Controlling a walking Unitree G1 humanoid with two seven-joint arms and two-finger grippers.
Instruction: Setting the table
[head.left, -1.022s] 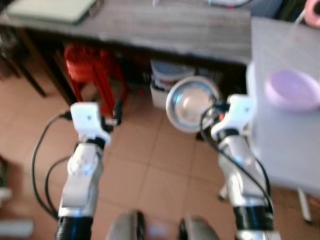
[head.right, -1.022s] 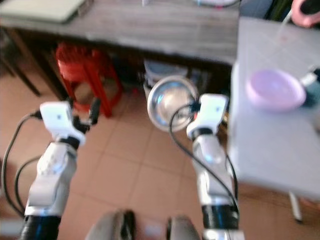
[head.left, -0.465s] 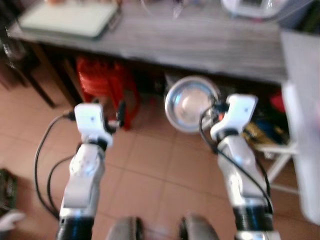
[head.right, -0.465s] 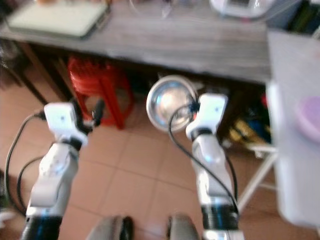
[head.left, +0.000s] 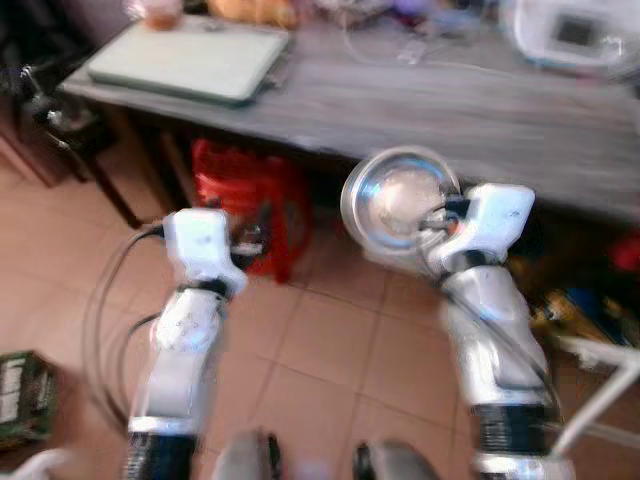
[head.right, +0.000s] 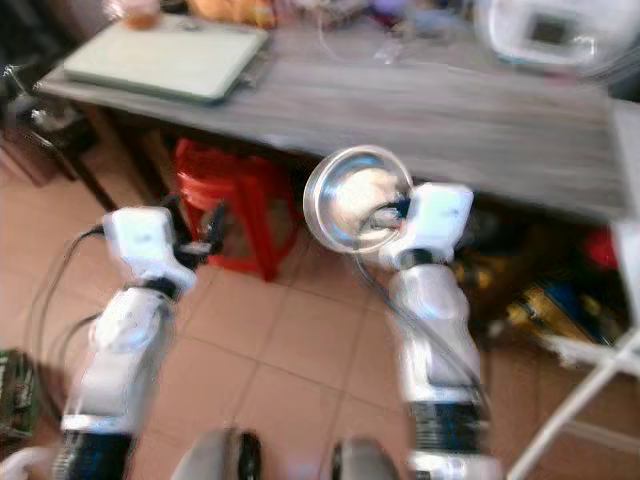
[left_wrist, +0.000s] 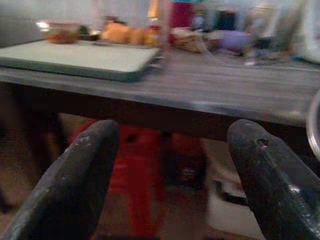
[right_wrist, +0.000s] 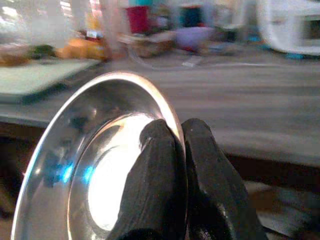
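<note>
Steel bowl (right_wrist: 105, 165), still pinched, right end effector (right_wrist: 182, 150)

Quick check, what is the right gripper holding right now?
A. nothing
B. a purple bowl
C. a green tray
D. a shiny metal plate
D: the right gripper is pinched on the rim of the shiny metal plate, held up in front of the grey table.

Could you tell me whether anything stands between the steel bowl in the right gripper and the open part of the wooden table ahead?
Nothing visible does. The right gripper holds the steel bowl by its rim before the wooden table, whose near stretch lies bare; the tray sits off to the left.
</note>
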